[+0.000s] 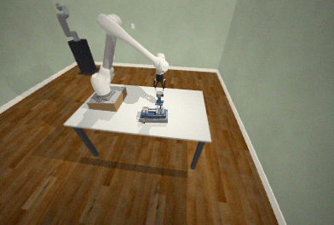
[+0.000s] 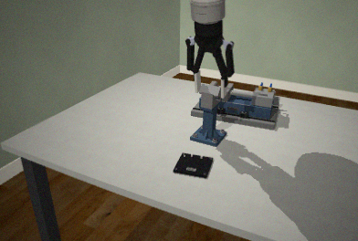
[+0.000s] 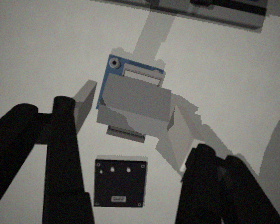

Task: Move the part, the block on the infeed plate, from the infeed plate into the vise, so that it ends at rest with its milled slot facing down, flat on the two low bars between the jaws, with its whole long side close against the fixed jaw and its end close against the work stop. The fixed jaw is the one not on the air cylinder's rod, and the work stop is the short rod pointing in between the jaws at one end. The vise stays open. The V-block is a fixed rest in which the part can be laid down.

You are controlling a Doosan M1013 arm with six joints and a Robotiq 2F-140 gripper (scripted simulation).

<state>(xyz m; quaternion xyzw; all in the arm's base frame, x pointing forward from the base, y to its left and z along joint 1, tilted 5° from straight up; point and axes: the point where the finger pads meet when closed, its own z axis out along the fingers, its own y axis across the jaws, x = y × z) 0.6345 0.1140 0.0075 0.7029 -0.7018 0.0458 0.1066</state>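
Half spread and gripping nothing: gripper (image 2: 210, 89) pointing straight down over V-block (image 2: 211, 125) on table (image 2: 114, 119). Located part (image 3: 136, 97) lying in V-block groove, flanked on both sides by finger pads. Off black infeed plate (image 2: 193, 164), well short of open vise (image 2: 248, 105) behind. Cannot tell slot facing

We see the grey part (image 2: 215, 92) lying in the V-block (image 2: 209, 118) on its blue post at frame centre. Below it lies the bare black infeed plate (image 2: 194, 164); right of it stands the open blue vise (image 2: 247, 106).
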